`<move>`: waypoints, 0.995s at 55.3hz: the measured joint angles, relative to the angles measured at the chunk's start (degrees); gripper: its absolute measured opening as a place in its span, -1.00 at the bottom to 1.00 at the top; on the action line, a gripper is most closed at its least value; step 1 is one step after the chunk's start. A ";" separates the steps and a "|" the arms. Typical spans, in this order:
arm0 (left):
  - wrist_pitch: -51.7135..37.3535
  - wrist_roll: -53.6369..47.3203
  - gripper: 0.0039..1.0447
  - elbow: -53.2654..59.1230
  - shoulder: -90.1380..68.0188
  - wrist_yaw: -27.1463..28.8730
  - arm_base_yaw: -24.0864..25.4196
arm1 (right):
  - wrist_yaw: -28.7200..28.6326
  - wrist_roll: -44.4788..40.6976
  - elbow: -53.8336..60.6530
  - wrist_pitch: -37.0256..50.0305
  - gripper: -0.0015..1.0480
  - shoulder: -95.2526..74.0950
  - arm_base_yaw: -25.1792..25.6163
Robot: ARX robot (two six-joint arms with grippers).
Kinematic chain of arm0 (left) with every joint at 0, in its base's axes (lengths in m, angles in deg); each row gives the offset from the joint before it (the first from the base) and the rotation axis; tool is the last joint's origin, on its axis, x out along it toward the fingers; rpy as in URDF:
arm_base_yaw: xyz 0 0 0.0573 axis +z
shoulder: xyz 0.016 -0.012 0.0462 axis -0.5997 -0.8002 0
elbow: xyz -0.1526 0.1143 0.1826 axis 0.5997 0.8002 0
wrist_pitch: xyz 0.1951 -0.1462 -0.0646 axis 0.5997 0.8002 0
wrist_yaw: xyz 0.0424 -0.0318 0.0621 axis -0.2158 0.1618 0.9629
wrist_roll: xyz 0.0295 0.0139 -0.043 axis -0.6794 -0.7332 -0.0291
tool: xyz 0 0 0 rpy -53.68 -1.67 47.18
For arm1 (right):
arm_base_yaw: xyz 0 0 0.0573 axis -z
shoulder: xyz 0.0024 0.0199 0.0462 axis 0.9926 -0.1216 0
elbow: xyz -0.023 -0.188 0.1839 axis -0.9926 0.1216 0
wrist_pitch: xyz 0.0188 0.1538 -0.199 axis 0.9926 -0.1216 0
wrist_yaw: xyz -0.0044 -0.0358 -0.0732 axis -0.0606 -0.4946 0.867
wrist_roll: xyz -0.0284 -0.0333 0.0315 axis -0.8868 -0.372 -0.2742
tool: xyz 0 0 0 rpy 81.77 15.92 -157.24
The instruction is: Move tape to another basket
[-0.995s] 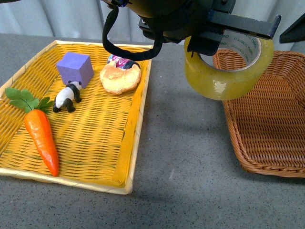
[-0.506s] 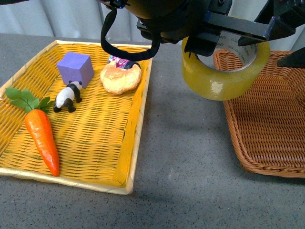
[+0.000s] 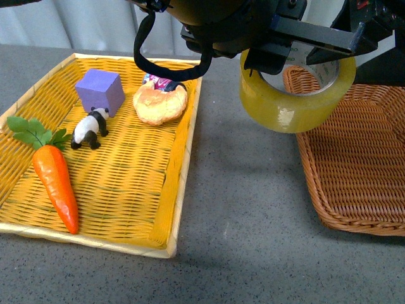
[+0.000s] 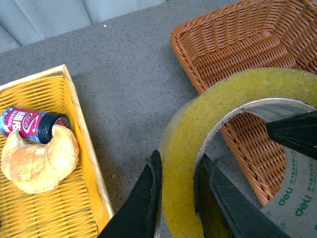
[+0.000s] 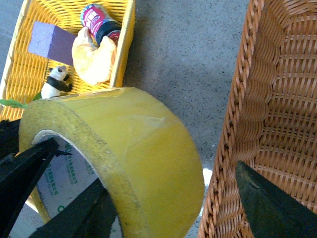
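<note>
In the front view the left end effector [image 3: 278, 56] is clamped on the wall of the tape [image 3: 294, 101], holding the roll in the air over the grey surface [image 3: 240, 209] between the yellow tray [image 3: 182, 171] and the basket [image 3: 361, 183], with the roll's right side overlapping the basket's far-left rim. The right end effector [image 3: 366, 30] reaches in from the upper right at the roll's top edge. A carrot [image 3: 57, 183], a toy panda [image 3: 88, 128], a purple block [image 3: 99, 88], a bread roll [image 3: 159, 103] and a small can [image 3: 158, 81] lie in the tray. The left wrist view shows one finger inside the roll and one outside, pinching the yellow wall, while a dark finger of the other arm pokes into the white core. In the right wrist view the jaws are spread wide: one finger sits inside the core, the other hangs outside, apart from the tape, over the basket's rim.
</note>
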 joint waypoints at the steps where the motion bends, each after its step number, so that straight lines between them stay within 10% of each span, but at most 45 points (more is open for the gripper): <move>1: 0.00 0.00 -0.70 0.00 0.00 0.00 0.00 | -0.11 0.00 -0.11 -0.04 0.21 0.00 -0.11; 27: -0.37 -0.46 -0.71 -1.53 0.04 -0.42 -0.24 | 1.14 -2.51 -0.33 -0.72 -0.67 -0.59 -1.38; 55: -12.07 10.80 0.80 0.81 1.22 12.48 1.49 | 4.90 -1.95 -2.23 -2.14 -0.70 -0.63 -0.15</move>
